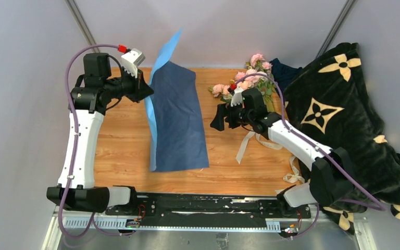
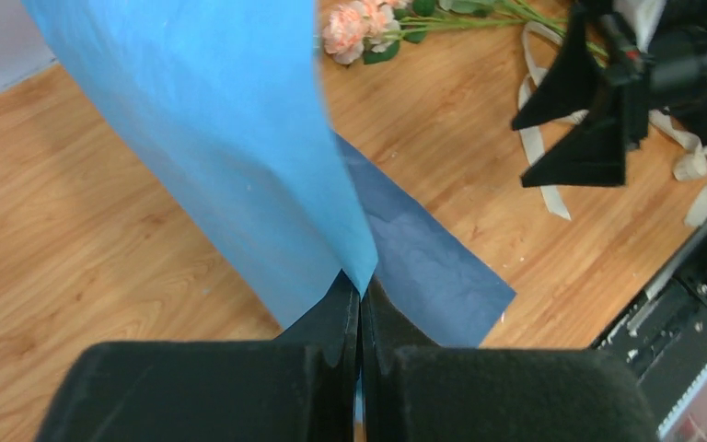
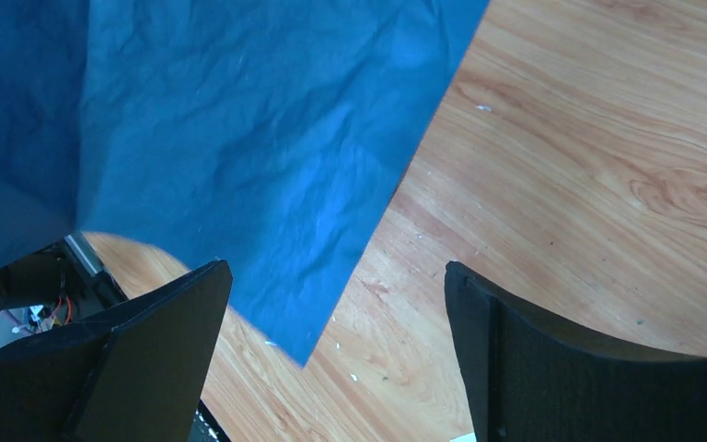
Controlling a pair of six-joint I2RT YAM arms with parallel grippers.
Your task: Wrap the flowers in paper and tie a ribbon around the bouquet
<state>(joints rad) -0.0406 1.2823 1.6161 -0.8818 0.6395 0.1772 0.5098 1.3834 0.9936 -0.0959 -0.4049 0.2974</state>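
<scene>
Our left claw (image 2: 361,293) is pinched tight on one edge of the blue paper (image 1: 179,122). It lifts that edge above the far left of the wooden table (image 1: 120,151). The sheet's light face turns left, and its slate face slopes down toward the near middle. Our right claw (image 1: 217,119) stands wide and holds nothing, hovering just right of the sheet's right edge. In its wrist view a corner of the paper shows between its fingers, lower down and apparently apart from them.

We judge the main risk to be the thin sheet tearing or slipping from the narrow pinch if the left arm pulls hard. The sheet could also fold over on itself, because only one edge is held. If the right claw closes carelessly, it could crease the paper or drag it askew.

The pink roses (image 1: 250,78) lie at the far right, well apart from the paper and beyond the right claw. The cream ribbon (image 1: 247,143) loops on the table under the right arm, where a sweep of that arm could snag it.
</scene>
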